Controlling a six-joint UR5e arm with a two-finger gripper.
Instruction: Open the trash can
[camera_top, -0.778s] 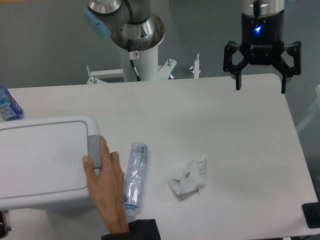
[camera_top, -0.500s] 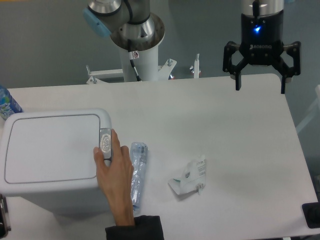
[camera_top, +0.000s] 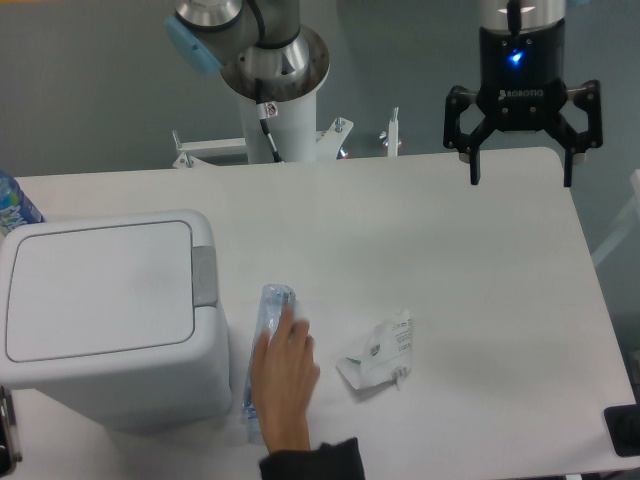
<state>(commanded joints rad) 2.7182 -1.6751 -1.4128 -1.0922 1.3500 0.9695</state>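
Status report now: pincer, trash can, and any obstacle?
Pincer open, high over the table's far edge. Large white plastic trash can upright, lid shut. Person's hand on clear crushed plastic bottle beside the can.

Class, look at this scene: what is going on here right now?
A person's hand rests on a clear plastic bottle lying beside the white trash can, whose lid is shut. The robot's claw hangs open above the table's far edge, well away from the can. A crumpled wrapper lies nearby.
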